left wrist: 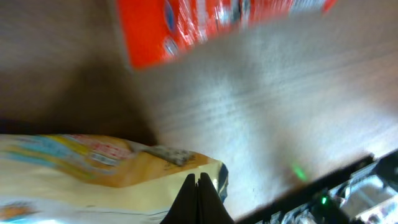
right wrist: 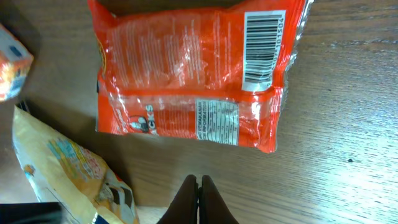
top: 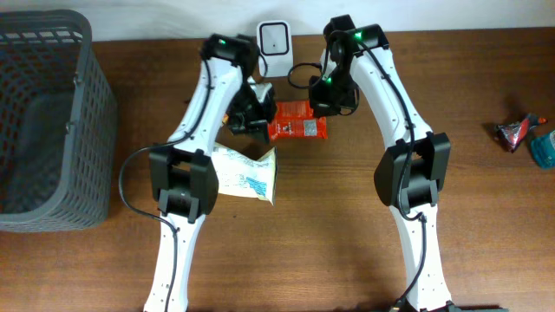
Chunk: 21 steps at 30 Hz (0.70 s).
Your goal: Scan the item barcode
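- Packet (top: 297, 123): red snack wrapper, the task's item. It lies flat on the desk (top: 347, 243), middle-far, just on the near side of the scanner (top: 273, 39). Neither arm holds it.
- Barcode (right wrist: 264, 50): printed on the packet's upper face, near one end, plain in the right wrist view. It faces upward, so it probably cannot be read by the scanner as the packet now lies.
- Scanner: small white unit standing at the far edge, with the packet directly on its near side. The item looks staged there for a short lift and turn toward the scanner.
- Left pincer (left wrist: 199, 190): clenched, nothing between the tips. It sits at the packet's left side, over the corner of the bag (top: 247, 173); whether it touches the bag cannot be told.
- Right pincer (right wrist: 199, 190): clenched and empty, just beside the packet, with bare desk between the tips and the wrapper. It must open before any grasp.
- Bag: pale yellow, lying nearer and left of the packet, and not touching it.
- Basket (top: 87, 104): grey mesh, far left, well apart from the packet.
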{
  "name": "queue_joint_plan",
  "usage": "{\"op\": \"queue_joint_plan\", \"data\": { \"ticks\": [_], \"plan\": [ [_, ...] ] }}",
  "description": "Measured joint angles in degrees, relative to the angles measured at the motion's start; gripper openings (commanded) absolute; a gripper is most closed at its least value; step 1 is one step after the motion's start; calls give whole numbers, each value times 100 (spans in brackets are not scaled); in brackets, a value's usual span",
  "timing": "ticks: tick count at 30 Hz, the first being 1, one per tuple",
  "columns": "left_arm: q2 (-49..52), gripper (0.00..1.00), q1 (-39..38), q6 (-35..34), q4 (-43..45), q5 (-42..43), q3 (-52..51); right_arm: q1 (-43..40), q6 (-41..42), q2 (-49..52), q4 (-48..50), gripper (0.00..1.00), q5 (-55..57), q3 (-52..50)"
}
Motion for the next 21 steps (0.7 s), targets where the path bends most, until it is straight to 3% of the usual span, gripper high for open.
{"op": "queue_joint_plan", "data": {
  "ticks": [4,12,18,21],
  "plan": [
    [-79,0,46,120,26,-260,-695,0,-155,2,-173,6,52,2],
    [-1674,0,153,160,160,-938,-2262,0,-186,2,-236,8,267,2],
    [-1615,0,188,105,2059,-1062,-4413,0,-186,2,-247,8,284,2],
    [-1714,0,417,-487,2114,-1674,-4684,0,-186,2,-245,8,289,2]
  ]
}}
